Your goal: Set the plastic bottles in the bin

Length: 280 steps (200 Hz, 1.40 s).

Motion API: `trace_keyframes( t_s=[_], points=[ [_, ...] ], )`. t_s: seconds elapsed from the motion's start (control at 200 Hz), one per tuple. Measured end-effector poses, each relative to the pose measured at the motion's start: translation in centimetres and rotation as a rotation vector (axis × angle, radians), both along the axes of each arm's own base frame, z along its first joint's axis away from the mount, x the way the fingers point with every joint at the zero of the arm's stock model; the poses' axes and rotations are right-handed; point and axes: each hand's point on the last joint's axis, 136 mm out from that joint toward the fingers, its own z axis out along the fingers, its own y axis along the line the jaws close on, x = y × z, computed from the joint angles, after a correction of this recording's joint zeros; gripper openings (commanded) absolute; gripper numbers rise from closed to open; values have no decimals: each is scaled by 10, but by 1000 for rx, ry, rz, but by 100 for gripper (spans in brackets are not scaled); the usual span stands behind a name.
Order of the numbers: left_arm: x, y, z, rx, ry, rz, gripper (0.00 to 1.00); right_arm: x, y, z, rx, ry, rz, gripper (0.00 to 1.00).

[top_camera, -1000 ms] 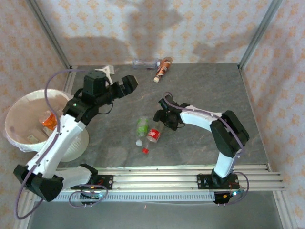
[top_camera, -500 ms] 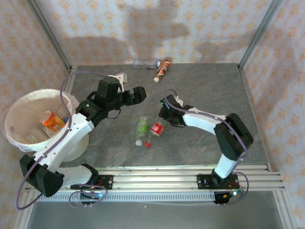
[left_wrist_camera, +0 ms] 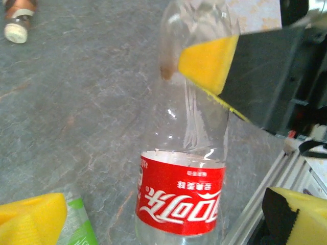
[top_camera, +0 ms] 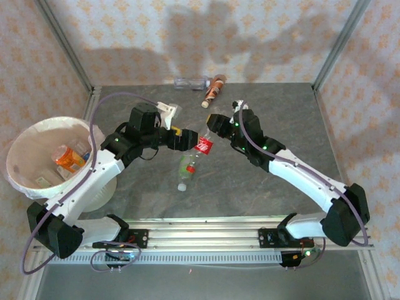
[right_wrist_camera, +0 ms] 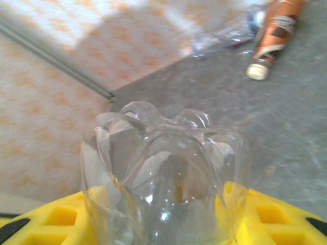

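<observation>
One-bottle handover: with right gripper (top_camera: 214,127) clenched on the base of the red-labelled cola bottle (left_wrist_camera: 180,196) and left gripper (top_camera: 189,141) gaping astride it, close left before loosening right.

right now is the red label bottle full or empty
Empty: the red-label bottle is see-through above its label, with no liquid line, only a brown smear.

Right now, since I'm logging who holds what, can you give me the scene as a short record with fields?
right tool: shut on red-label bottle, near its base
left tool: open, pads either side of that bottle, apart from it
green-label bottle: lying on the table
far edge: clear bottle and brown bottle, lying
bin: left side, orange bottle inside
</observation>
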Motion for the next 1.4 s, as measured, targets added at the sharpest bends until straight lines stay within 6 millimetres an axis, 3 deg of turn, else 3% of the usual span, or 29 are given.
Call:
trace_keyframes(
  t_s=[0.22,0.385,0.47,0.6,0.836,1.001,1.176,1.231,1.281,1.346,1.401],
  points=[
    [-6,-11,4,-7,0,-87,100,-11,16,25,75,-46,110,46],
    [-2,-23,-10,6,38,-122,99,-13,24,37,103,-59,147,46],
    [-3,-32,-16,1,61,-155,88,-13,29,43,129,-67,165,46],
    [-5,-46,-22,-24,95,-208,54,-11,36,42,145,-67,182,47],
    [2,-42,-16,-9,61,-167,52,-7,36,47,182,-52,165,75],
    [9,-26,4,46,-44,-68,52,-8,37,61,221,-56,155,100],
    [6,-8,14,97,-87,15,52,-15,37,71,228,-83,136,99],
    [15,20,14,142,-73,151,52,-13,23,78,238,-97,60,99],
    [24,54,23,177,-82,298,51,-5,-2,84,251,-108,-49,99],
    [28,94,49,209,-135,474,51,4,-32,89,276,-119,-177,99],
    [24,114,77,210,-200,564,51,8,-46,87,289,-116,-241,99]
  ],
)
